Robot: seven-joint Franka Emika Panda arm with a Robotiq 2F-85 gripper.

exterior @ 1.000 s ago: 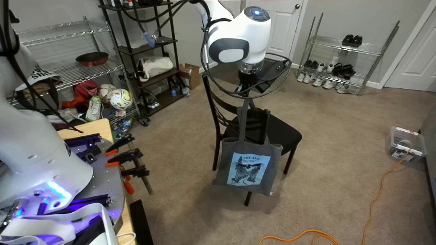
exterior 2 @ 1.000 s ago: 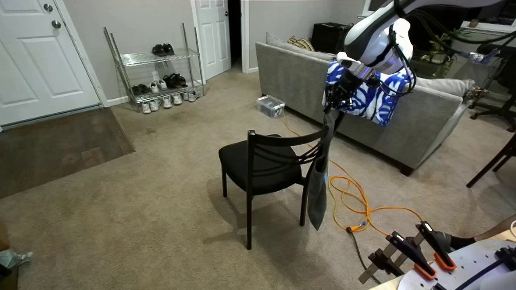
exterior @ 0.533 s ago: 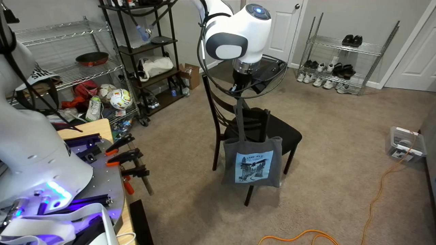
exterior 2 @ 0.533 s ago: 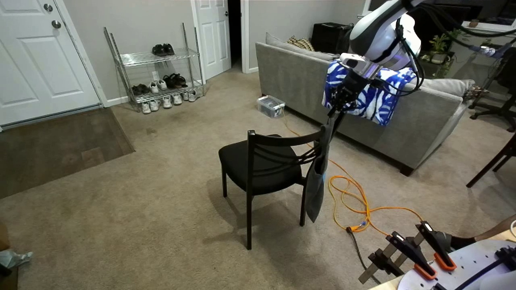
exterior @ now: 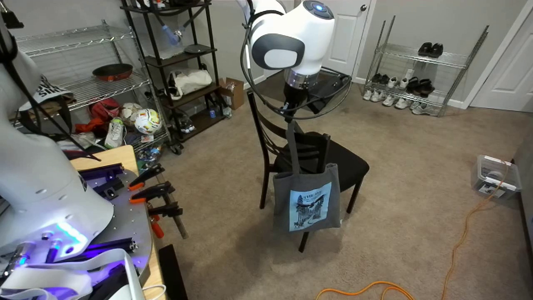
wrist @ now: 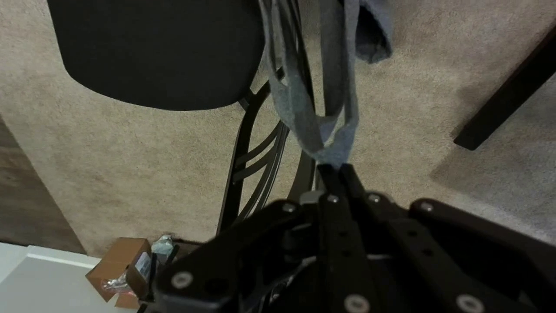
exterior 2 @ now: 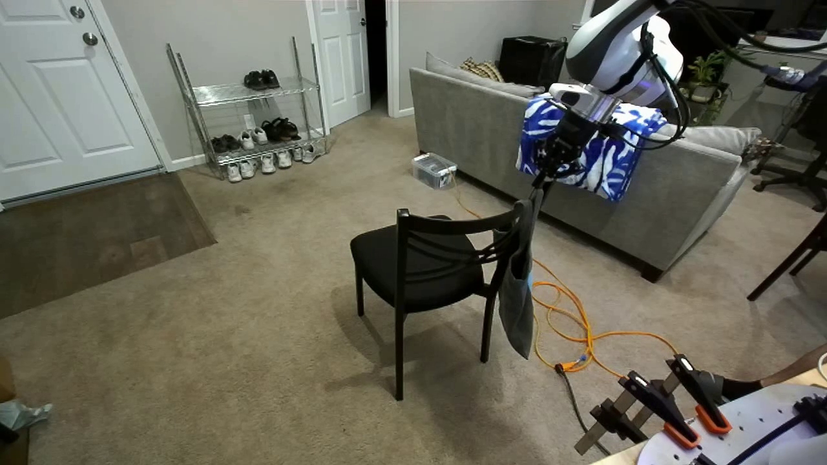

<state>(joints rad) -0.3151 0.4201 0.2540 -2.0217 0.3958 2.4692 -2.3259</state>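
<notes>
My gripper (wrist: 337, 168) is shut on the grey strap (wrist: 304, 124) of a tote bag, at the strap's top. The grey tote bag (exterior: 287, 196) with a light blue printed panel hangs below the gripper (exterior: 289, 119), beside the backrest of a black chair (exterior: 347, 160). In an exterior view the bag (exterior 2: 517, 316) is seen edge-on at the chair's near back post, under the gripper (exterior 2: 541, 181). Strap parts show on both sides of that post in the wrist view. The bag's lower part is out of the wrist view. The chair seat (wrist: 160, 48) also shows there.
A table with clamps (exterior: 152, 191) stands by the arm's base. Wire shelves (exterior: 83, 89) and a dark rack (exterior: 189, 96) line the wall. A grey sofa (exterior 2: 478, 116), a clear bin (exterior 2: 434, 170) and an orange cord (exterior 2: 581, 323) lie beyond the chair.
My gripper has moved a little up and sideways with the strap held, leftward in one view and rightward in another. The bag has swung and turned slightly. The chair has not moved.
</notes>
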